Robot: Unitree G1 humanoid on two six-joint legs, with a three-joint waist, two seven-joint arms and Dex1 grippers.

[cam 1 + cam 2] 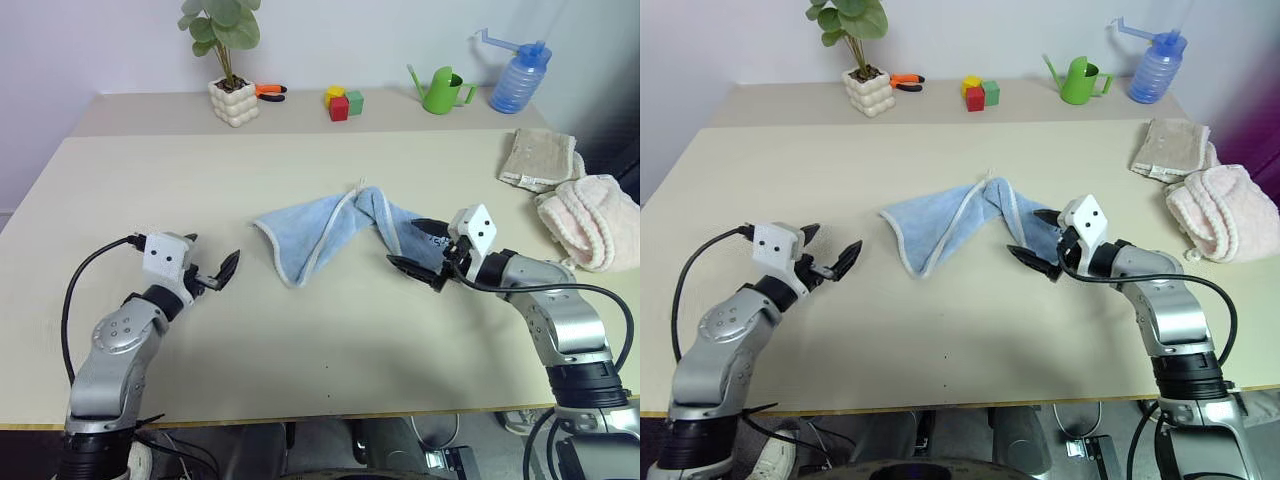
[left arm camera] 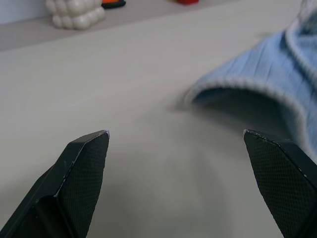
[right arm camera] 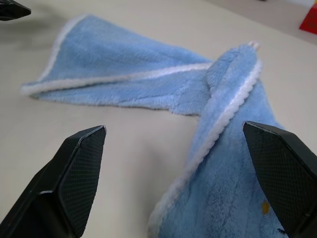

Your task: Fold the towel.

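Note:
The towel (image 1: pixel 330 235) is light blue with a paler hem. It lies crumpled and twisted in the middle of the table (image 1: pixel 320 350), with one lobe to the left and a narrower end running right. My right gripper (image 1: pixel 411 246) is open just above that right end, and the cloth (image 3: pixel 148 74) lies under and ahead of its black fingers (image 3: pixel 79 168). My left gripper (image 1: pixel 212 256) is open too and hovers over bare table a short way left of the towel's left corner (image 2: pixel 237 84). Nothing is held.
Along the back edge stand a potted plant (image 1: pixel 234 100), orange pliers (image 1: pixel 268 91), coloured blocks (image 1: pixel 342 102), a green watering can (image 1: pixel 440 90) and a blue bottle (image 1: pixel 518 80). A beige folded cloth (image 1: pixel 540 158) and a fluffy pink towel (image 1: pixel 592 220) lie at the right.

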